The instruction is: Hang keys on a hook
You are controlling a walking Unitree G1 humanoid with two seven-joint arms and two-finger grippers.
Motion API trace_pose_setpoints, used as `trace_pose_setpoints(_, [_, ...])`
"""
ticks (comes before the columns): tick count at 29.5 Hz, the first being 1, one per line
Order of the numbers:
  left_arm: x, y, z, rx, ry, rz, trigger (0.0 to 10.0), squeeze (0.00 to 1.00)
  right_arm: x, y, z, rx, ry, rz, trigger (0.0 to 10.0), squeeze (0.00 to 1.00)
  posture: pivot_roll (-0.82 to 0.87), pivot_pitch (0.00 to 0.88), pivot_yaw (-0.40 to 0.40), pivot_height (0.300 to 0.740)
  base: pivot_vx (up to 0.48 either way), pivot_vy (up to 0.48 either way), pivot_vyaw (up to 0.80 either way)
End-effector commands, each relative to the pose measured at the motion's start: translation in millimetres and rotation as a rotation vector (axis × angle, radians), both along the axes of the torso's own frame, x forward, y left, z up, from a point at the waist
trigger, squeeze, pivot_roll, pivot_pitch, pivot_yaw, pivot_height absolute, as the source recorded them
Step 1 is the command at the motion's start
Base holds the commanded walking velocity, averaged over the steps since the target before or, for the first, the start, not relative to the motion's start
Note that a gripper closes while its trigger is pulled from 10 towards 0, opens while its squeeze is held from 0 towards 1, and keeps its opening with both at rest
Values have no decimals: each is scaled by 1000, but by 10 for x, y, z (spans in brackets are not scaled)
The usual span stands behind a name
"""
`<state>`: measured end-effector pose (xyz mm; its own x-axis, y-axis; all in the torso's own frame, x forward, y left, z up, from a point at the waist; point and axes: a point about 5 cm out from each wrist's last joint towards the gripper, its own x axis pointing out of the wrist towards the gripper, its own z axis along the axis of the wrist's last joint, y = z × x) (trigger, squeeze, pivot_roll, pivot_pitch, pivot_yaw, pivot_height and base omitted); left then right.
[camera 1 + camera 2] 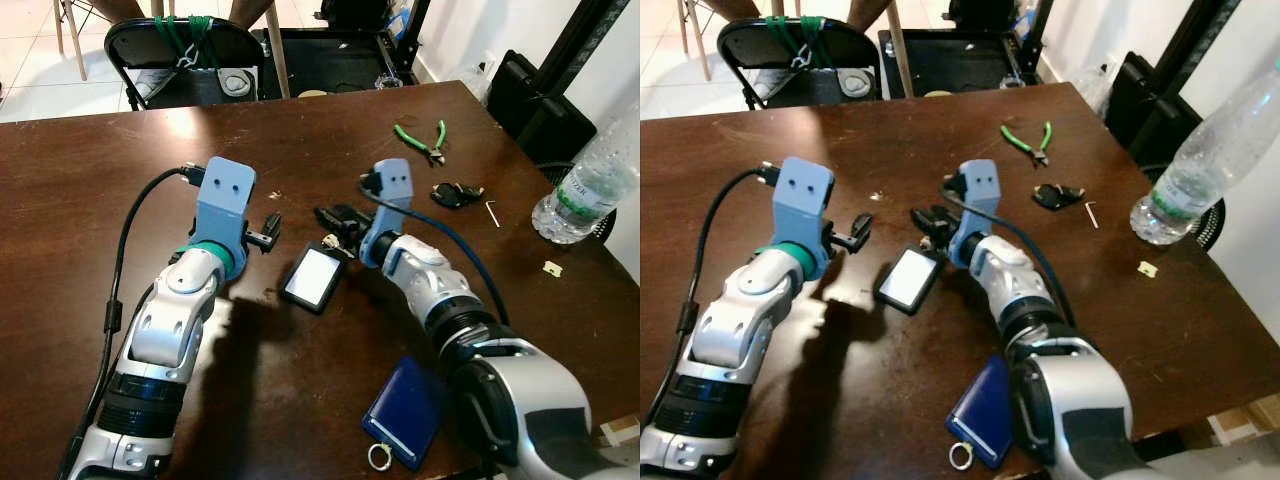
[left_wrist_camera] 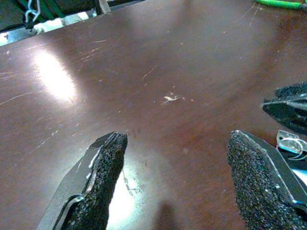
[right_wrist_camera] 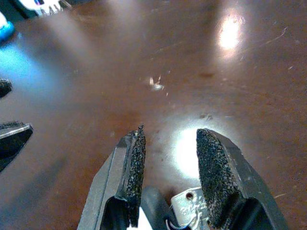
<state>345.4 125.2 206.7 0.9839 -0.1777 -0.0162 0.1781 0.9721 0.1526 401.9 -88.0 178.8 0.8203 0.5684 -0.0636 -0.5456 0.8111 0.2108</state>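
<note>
Dark wood table: right claw narrow, empty above keys, orientation unclear; left claw wide, over tabletop.

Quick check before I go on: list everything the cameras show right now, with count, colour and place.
Table: one, dark brown wood, bearing the rest.
Keys: one silver key showing, just below the right gripper's fingers.
Tag: one, black frame with pale face, between the grippers.
Pliers: one, green handles, far right part.
Black fob: one, right of the right gripper.
Hex key: one, silver, beside the fob.
Water bottle: one, clear, green label, right edge.
Blue wallet: one, with a metal ring, near edge.
Folding chair: one, black, behind the table.
Left gripper: open, above the table.
Right gripper: partly open, above the keys.
</note>
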Motion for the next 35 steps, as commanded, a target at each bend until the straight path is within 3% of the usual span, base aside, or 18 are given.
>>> trace_pose_setpoints(1, [-33, 22, -48, -5, 17, 13, 10000, 0, -35, 0, -145, -65, 56, 6, 10000, 0, -66, 169, 1, 740, 0, 0, 0])
trace_pose_setpoints(19, [-42, -61, -94, -18, 40, -29, 10000, 0, -126, -57, -358, -157, 93, 85, 10000, 0, -83, 170, 15, 740, 0, 0, 0])
trace_pose_setpoints(27, [-147, -98, -102, -83, 54, -89, 10000, 0, -142, -107, -404, -161, 100, 79, 10000, 0, -85, 160, 18, 740, 0, 0, 0])
trace_pose_setpoints(29, [-192, -118, -63, -98, 22, -104, 10000, 0, -150, -120, -423, -162, 102, 77, 10000, 0, -88, 152, 20, 740, 0, 0, 0])
trace_pose_setpoints(31, [-304, -239, 37, -128, -47, -183, 10000, 0, -167, -136, -462, -164, 106, 78, 10000, 0, -88, 142, 20, 740, 0, 0, 0])
trace_pose_setpoints(35, [-371, -329, 64, -126, -64, -249, 10000, 0, -173, -139, -475, -164, 108, 77, 10000, 0, -88, 137, 20, 740, 0, 0, 0])
